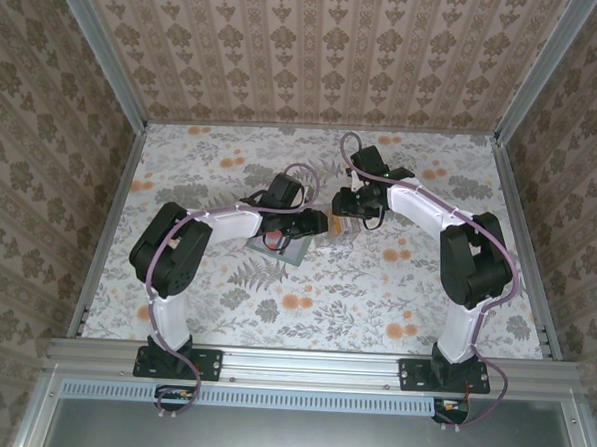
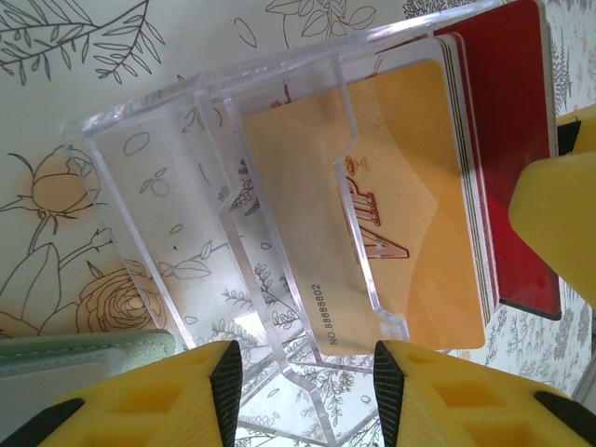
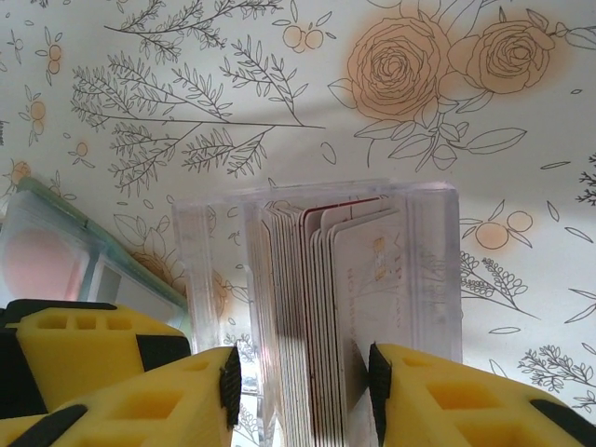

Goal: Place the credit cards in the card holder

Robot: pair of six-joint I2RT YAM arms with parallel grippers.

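Grippers, two, nearest the lens.
Left gripper (image 2: 305, 372): yellow jaws parted about an edge of the tray; whether they pinch it cannot be told.
Right gripper (image 3: 301, 377): jaws parted astride the upright card stack; clamped or loose, cannot be told.
Table (image 1: 395, 289), one: floral-patterned, bearing everything.
Tray (image 2: 158, 196), one: clear plastic, mid-table, between the two grippers.
Card holder (image 2: 84, 349), one: grey-green, flat on the table, just beside the tray.
Cards (image 2: 410, 186): one stack standing in the tray, edges too fine to count; an orange-yellow face in front, a red card (image 2: 512, 140) behind.
Progress, judged: no card seen clear of the tray; every insertion appears left to do.
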